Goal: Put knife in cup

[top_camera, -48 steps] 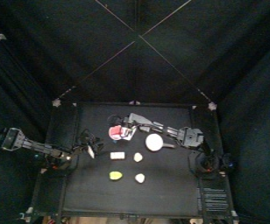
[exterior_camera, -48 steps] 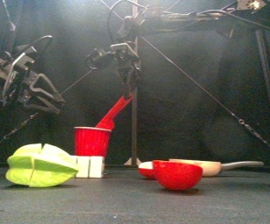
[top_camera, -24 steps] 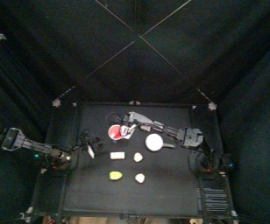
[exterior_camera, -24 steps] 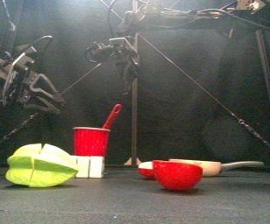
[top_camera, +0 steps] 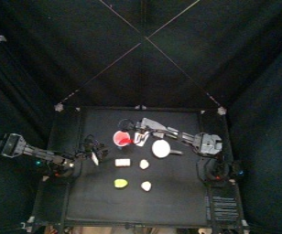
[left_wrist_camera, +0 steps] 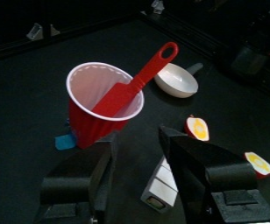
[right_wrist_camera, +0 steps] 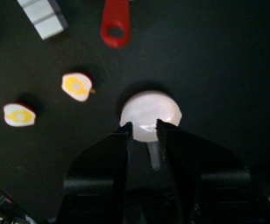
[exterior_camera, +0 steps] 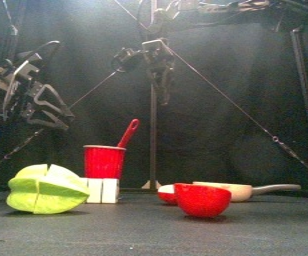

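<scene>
Nearest the front edge of the worktop [exterior_camera: 257, 236] lay a yellow-green lump [exterior_camera: 45, 188] and a red toy fruit half. Behind them stood the cup [exterior_camera: 105, 161], red outside and white within, upright beside a single white block. The knife [left_wrist_camera: 138, 82] was already inside it: a slim, one-piece red plastic toy with a flat blade down in the cup and its handle leaning on the rim, the end with a hole poking out at a slant. It looked light, stiff and smooth, likely a little slippery. The exposed handle above the rim seemed the only sensible place to pinch it, across its flat faces. The cup itself looked thin-walled and light, so a sideways tug on the knife could probably tip it. The left claw [left_wrist_camera: 135, 145] hung just short of the cup, released and holding nothing. Farther back and higher, the right claw [right_wrist_camera: 149, 130] was also spread and empty, above a white dish [right_wrist_camera: 152, 112] well clear of the cup. Judged from this, the placing looked done.
</scene>
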Action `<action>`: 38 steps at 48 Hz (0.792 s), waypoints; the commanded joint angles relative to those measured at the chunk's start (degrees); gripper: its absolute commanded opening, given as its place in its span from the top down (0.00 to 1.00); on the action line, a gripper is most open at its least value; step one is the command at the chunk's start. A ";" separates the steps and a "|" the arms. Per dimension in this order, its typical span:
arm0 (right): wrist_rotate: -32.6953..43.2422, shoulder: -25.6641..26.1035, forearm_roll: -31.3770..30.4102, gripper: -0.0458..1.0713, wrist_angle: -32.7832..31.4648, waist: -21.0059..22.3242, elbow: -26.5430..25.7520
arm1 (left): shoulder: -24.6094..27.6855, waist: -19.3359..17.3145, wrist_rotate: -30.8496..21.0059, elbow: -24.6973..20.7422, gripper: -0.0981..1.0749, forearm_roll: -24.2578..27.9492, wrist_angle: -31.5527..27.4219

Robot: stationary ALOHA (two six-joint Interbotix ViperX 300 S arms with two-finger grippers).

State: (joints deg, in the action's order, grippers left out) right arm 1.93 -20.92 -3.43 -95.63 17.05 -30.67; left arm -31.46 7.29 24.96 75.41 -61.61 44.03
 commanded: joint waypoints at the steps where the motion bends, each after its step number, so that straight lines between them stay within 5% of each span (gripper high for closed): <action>1: 0.18 6.59 -0.79 0.33 0.00 -0.62 4.13 | 0.09 0.09 0.09 -0.44 0.24 0.26 0.18; 21: 5.63 14.85 -10.37 0.33 1.85 -9.49 17.49 | 0.09 0.18 0.18 -0.44 0.24 0.62 -0.62; 38: 5.98 16.35 -10.46 0.33 3.25 -10.37 21.62 | 0.09 0.09 0.18 -0.44 0.24 0.70 -0.70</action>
State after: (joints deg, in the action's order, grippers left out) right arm 7.82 -7.12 -13.80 -93.08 6.68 -9.40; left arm -31.46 7.29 25.05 75.59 -61.17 43.15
